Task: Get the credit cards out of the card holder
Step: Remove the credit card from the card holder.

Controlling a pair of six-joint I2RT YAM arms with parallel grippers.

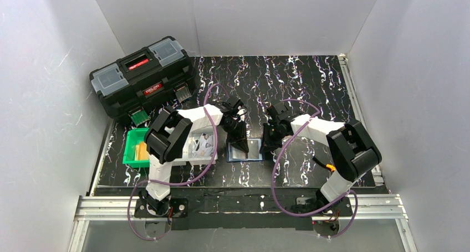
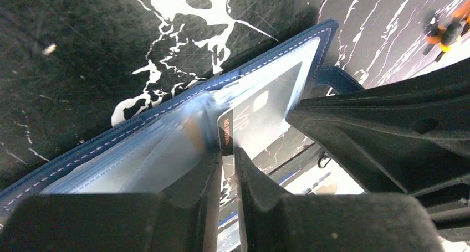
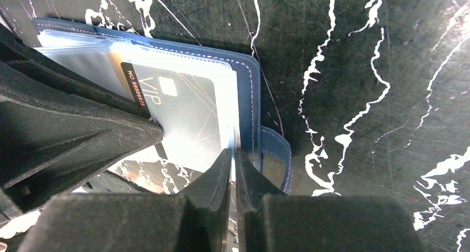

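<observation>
Card holder [image 1: 248, 152] is lying spread open in the middle of the black marbled tabletop [image 1: 310, 86], pale inner pockets facing up, with both arms reaching in over it. Left pincer [image 2: 228, 152] is squeezed down to a thin slit and has the edge of a credit card [image 2: 260, 111] pinched in it, right at the black strip along the card's side. That card says VIP on it and sits in the right-hand half of the holder. I honestly can't tell how much of it is under the clear pocket. Right pincer [image 3: 233, 152] is nearly closed too, clamped on the holder's right edge, just beside the little navy tab. Off to the far left there's a black toolbox [image 1: 141, 77] and a green bin [image 1: 126, 152] with something yellowish in it.
</observation>
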